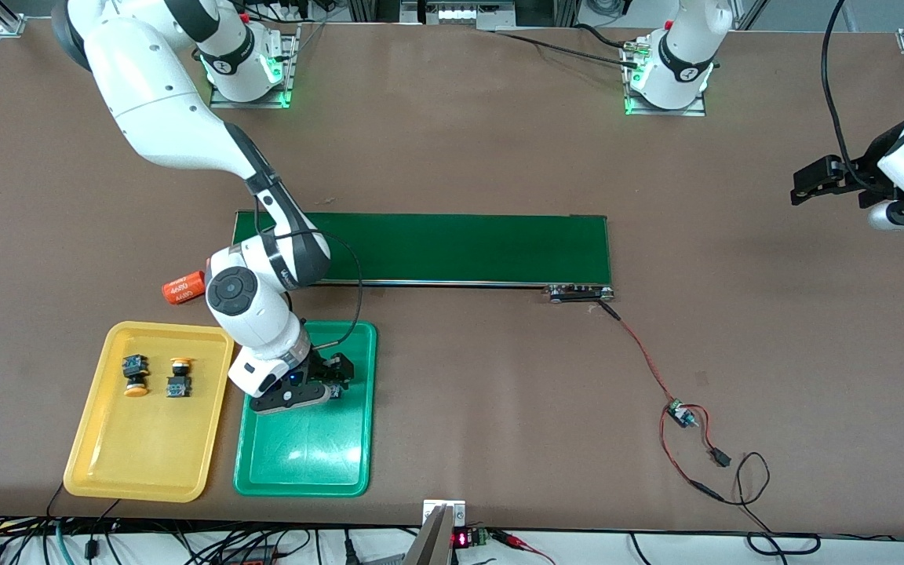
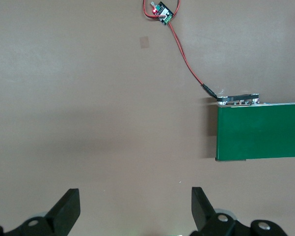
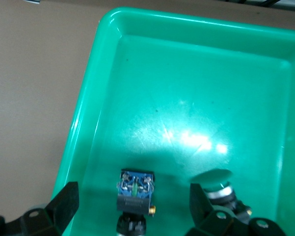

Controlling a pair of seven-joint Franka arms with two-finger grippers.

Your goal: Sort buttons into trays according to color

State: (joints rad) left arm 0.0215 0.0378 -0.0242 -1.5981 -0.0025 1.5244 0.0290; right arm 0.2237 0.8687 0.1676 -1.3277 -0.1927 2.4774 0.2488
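Brown tabletop (image 1: 499,157) carries two trays: yellow (image 1: 146,471) with two buttons, green (image 3: 137,73) with two; both pincers gape.

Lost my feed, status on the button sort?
Right gripper open, raised above green tray, two green buttons below its fingers. Left gripper open, waiting. Two yellow buttons in yellow tray.

— What sits in the green tray (image 3: 137,59)?
— Two buttons (image 3: 135,189), below the right gripper's (image 3: 132,206) spread fingers (image 3: 64,204). Neither button (image 3: 218,189) touches a finger.
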